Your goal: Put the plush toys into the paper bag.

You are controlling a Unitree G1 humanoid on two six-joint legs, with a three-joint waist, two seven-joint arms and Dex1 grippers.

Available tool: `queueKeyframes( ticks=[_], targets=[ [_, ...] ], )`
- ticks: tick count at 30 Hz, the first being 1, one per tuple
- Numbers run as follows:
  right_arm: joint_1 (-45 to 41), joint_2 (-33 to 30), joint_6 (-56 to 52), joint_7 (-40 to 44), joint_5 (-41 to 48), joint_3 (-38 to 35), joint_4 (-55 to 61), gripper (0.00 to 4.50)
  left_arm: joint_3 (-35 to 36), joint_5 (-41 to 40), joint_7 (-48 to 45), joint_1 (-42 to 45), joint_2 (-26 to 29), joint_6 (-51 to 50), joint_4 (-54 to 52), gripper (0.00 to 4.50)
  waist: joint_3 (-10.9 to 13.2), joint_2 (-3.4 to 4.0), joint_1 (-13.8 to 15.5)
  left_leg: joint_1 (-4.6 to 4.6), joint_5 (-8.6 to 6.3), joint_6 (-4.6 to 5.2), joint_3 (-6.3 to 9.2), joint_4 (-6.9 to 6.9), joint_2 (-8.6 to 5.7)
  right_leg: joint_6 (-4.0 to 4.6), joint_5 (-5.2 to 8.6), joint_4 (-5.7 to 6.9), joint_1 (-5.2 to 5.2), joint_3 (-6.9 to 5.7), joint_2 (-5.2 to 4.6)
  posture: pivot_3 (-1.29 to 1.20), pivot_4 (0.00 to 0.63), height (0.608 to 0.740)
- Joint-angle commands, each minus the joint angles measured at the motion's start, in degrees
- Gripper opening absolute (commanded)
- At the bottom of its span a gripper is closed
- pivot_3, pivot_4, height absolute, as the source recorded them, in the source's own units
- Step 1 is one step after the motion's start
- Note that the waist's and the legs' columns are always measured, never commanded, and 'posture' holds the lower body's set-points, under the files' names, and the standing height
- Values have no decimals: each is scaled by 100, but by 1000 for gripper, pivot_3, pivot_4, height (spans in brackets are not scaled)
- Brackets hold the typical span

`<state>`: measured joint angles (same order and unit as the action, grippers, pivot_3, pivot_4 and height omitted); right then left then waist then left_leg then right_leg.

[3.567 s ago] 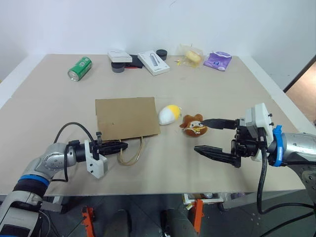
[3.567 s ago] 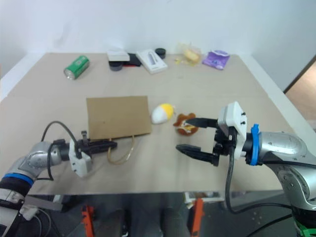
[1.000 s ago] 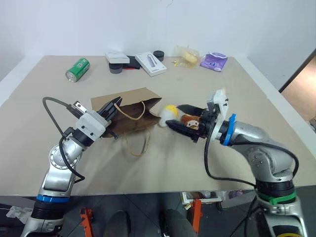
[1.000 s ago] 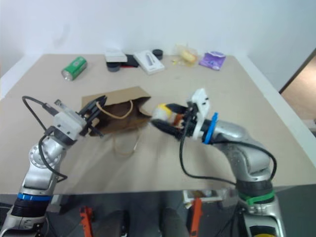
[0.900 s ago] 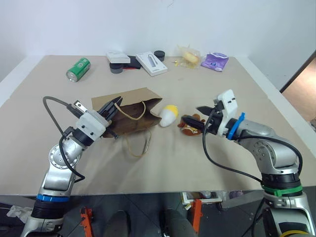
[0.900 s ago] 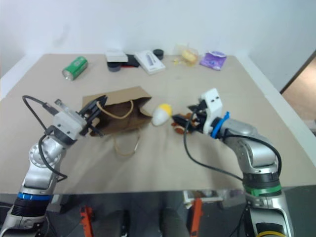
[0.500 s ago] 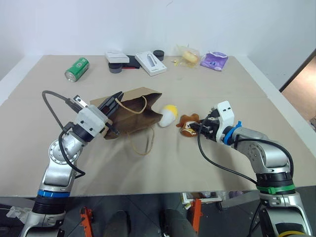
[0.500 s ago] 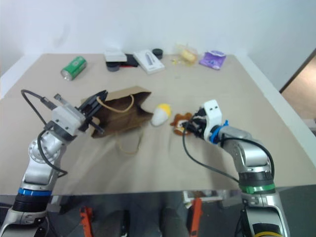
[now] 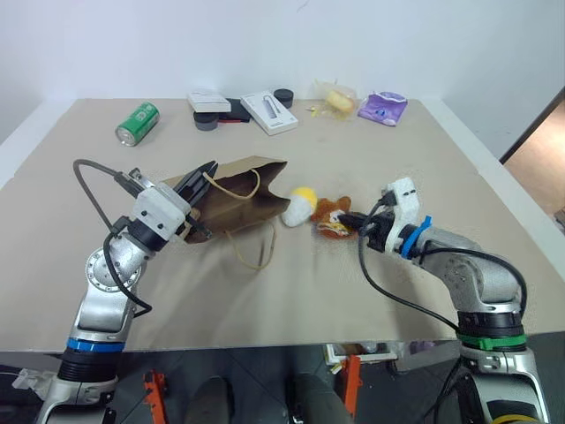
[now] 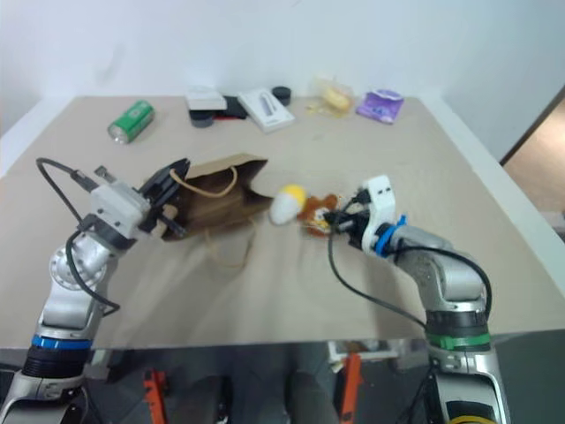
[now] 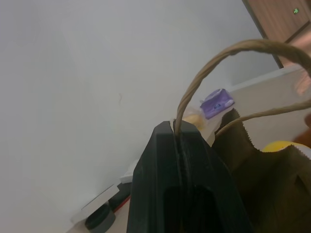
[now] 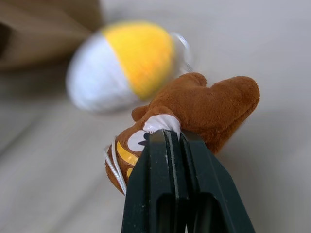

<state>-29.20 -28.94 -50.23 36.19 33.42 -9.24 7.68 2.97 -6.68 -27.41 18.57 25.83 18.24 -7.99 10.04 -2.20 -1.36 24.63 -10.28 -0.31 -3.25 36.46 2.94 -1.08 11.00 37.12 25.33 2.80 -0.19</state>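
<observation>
The paper bag lies on its side with its mouth tipped up, toward the toys. My left gripper is shut on one twine handle and holds it off the table. The egg-shaped plush toy, white with a yellow end, rests just outside the bag's mouth. Beside it is the brown plush toy. My right gripper is shut on the edge of its pale face, coming from the right.
Along the far table edge sit a green can, white boxes, a white device, a black roll, a wrapped yellow item and a purple packet. The bag's second handle loop trails on the table.
My right gripper has gone from wide open around the toys to shut on the brown toy. The left gripper still holds the bag handle, but much higher.
</observation>
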Motion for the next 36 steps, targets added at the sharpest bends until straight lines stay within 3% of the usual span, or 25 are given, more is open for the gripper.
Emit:
queueKeyframes(
  ticks=[1, 4, 9, 15, 24, 29, 32, 34, 36],
  targets=[
    [-293, -49, -380, 325, 1165, -451, 1070, 41, 126, -71, 68, 75, -10, -17, -267, 0, 0, 0, -1, 0, -1, 0, 2, -1, 0, -3, 2, 0, -1, -1, 1, 0, 150, 740],
    [-378, 56, -1039, 188, 1908, -196, 1592, 41, 69, -50, 61, 105, -47, -25, -251, 0, -2, -3, 1, 0, -2, -1, 12, -2, 2, 1, 7, -1, -4, -10, 2, 0, 150, 740],
    [-558, 535, -1320, -303, 1829, 622, 1683, 41, 64, -44, 52, 183, -69, -25, -191, 0, -2, -3, -4, -1, -2, -2, 15, -2, 4, 25, 15, -1, -5, -13, 2, 0, 150, 740],
    [-1150, 1278, -758, -728, 981, 1292, 500, 41, 13, -31, 80, 176, -132, -56, -259, 0, -3, -4, -12, 0, -1, 0, 11, 4, 2, 27, 12, -1, -5, -10, 0, 0, 150, 740],
    [-2269, 2320, 673, -1683, -794, 1627, -1974, 41, 2, -1, 85, 104, -182, -94, -357, 0, -3, -4, -23, 6, -2, -1, 12, -3, 4, 9, 4, -3, 1, -14, 5, 0, 150, 740],
    [-2247, 2516, 1036, -1820, -1254, 1669, -2123, 41, 30, 12, 110, 61, -167, -116, -400, 0, -3, -4, -29, 19, -2, -2, 14, -5, 3, 6, 6, -7, 10, -16, 2, 0, 150, 740],
    [-2077, 2479, 1047, -1555, -1204, 1666, -1667, 1007, 26, 24, 121, 37, -171, -122, -407, 0, -3, -4, -31, 19, -2, -2, 16, -5, 3, 5, 5, -7, 9, -17, 2, 0, 150, 740],
    [-1979, 2386, 963, -1338, -1118, 1674, -1289, 2082, 22, 29, 124, 36, -173, -121, -393, 0, -3, -4, -29, 19, -2, -2, 18, -5, 4, 5, 5, -7, 10, -19, 3, 0, 150, 740],
    [-1859, 2214, 764, -1014, -913, 1663, -776, 2734, 31, 13, 126, 63, -175, -132, -345, 0, -3, -4, -30, 20, -2, -2, 20, -5, 4, 6, 6, -7, 9, -22, 3, 0, 150, 740]
  ],
)
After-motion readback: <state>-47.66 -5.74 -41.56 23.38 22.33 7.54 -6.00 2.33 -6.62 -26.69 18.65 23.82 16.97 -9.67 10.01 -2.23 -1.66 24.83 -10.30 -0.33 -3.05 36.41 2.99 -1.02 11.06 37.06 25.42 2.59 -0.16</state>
